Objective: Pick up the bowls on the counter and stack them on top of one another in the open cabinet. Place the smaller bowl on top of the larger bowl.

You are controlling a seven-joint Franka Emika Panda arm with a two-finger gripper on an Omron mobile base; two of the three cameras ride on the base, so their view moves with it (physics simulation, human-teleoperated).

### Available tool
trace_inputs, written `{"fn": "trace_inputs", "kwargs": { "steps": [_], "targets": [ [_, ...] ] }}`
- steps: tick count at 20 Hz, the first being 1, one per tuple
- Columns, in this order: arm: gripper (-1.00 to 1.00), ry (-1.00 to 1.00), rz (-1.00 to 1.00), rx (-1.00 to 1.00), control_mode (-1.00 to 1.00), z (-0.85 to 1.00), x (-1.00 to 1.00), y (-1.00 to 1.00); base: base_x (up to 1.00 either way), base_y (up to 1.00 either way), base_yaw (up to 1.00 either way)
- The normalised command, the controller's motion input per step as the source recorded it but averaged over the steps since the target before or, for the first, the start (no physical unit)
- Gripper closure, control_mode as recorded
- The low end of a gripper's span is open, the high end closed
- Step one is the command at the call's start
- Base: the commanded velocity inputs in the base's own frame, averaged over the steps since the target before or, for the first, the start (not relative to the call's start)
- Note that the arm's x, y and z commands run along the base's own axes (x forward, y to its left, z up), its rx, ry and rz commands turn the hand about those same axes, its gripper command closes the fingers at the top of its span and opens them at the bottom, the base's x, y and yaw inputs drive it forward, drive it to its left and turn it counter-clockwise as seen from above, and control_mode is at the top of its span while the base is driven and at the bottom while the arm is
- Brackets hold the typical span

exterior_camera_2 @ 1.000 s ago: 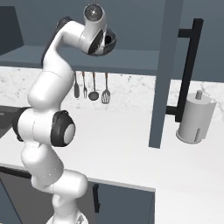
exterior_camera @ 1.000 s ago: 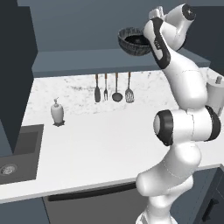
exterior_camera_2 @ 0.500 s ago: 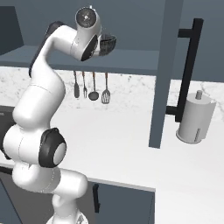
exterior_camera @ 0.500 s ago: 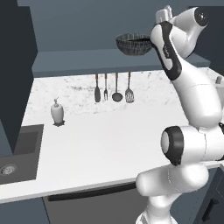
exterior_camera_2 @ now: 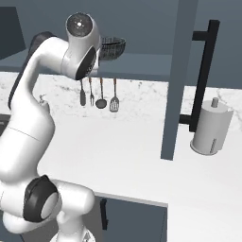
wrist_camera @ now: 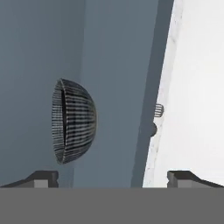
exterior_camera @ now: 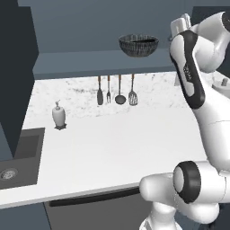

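The larger bowl (exterior_camera: 138, 45) (exterior_camera_2: 113, 47), dark grey and ribbed, rests on the slate-blue shelf (exterior_camera: 90, 63) (exterior_camera_2: 142, 66) of the open cabinet. In the hand view the larger bowl (wrist_camera: 74, 127) appears sideways but sits upright on the shelf (wrist_camera: 113, 87). My gripper (wrist_camera: 113, 177) is open, its tips spread wide, nothing between them, and it stands back from the bowl. In the left base view the gripper (exterior_camera: 181, 24) hangs to the right of the bowl at shelf height. The smaller black bowl is inside the larger bowl. The white counter (exterior_camera: 112, 143) (exterior_camera_2: 132, 151) lies below.
Several utensils (exterior_camera: 114, 92) (exterior_camera_2: 99, 94) hang on the backsplash under the shelf. A soap dispenser (exterior_camera: 59, 115) stands near the sink (exterior_camera: 18, 157) at the left. A paper towel roll (exterior_camera_2: 210, 132) stands right of a dark upright panel (exterior_camera_2: 177, 80).
The hand has drawn back to the right, away from the larger bowl, which stays on the shelf. The arm's upper links swung rightward.
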Motion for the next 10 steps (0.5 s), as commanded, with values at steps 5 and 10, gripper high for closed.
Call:
{"fn": "trace_inputs", "kwargs": {
  "steps": [5,10],
  "targets": [
    [-1.0,0.03,0.03,0.0,-1.0,-0.52,-1.0,0.0,0.0,0.0,0.0],
    [-1.0,0.01,0.02,0.0,-1.0,-0.86,-0.73,0.07,0.0,0.0,0.0]
  ]
}}
